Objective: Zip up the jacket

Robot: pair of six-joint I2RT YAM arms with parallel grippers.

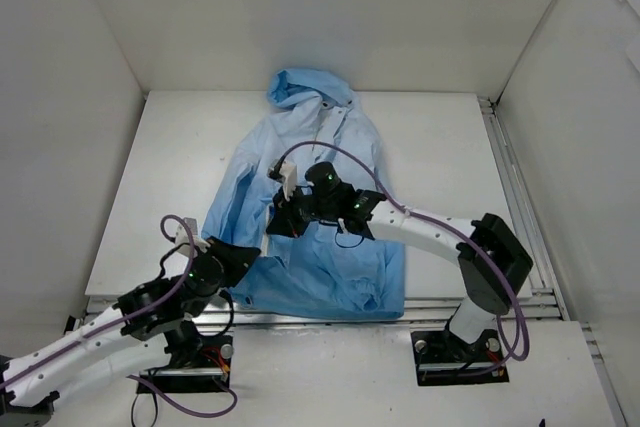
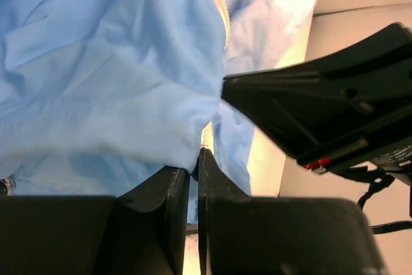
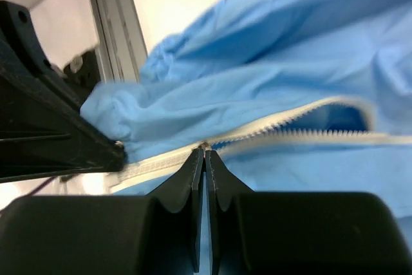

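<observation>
Jacket point(image 1: 250, 177) lies flat on the counter point(image 1: 440, 167). Left jaws clamp its bottom hem as an anchor; right jaws pinch shut on the zipper point(image 3: 302, 134), looks ready for pulling.

Jacket point(image 1: 330, 272): thin light-blue windbreaker, front up on white bench point(image 1: 450, 167). Hood point(image 1: 305, 87) at far end, hem at near edge. Fabric creased, bunched nr hem on the left. White zipper point(image 3: 309, 123) runs down the middle. Teeth are joined only for a short bit at hem end, then split into a V toward the collar, so it's mostly unzipped.
</observation>
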